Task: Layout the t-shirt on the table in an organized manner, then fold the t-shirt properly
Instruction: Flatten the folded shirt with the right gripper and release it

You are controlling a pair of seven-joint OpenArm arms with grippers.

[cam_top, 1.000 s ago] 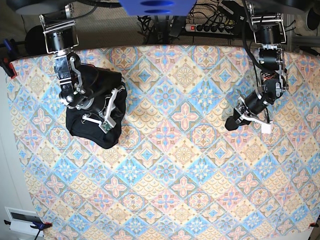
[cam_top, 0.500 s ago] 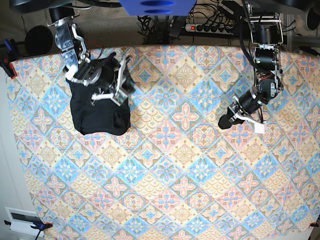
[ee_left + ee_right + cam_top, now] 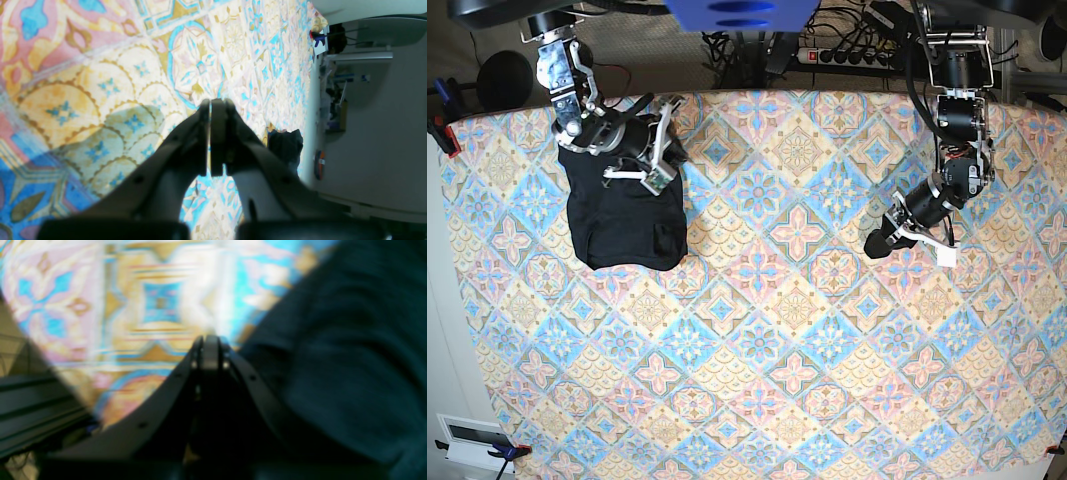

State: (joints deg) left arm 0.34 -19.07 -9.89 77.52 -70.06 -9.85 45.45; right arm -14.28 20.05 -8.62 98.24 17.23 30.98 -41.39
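Note:
The black t-shirt lies as a rough rectangle on the left part of the table, with one pleat near its lower right. My right gripper hovers at the shirt's far right corner. In the right wrist view that gripper is shut, with the t-shirt just beside its fingers and no cloth seen between the tips. My left gripper hangs low over the patterned cloth on the right and is shut on nothing. The t-shirt shows small and far off in the left wrist view.
A power strip and cables lie beyond the table's back edge. Clamps grip the left edge. A white box sits off the front left corner.
My right arm swung from the shirt's near part up toward the back edge. The shirt turned a little and its near edge shifted toward the back. My left gripper drifted slightly left.

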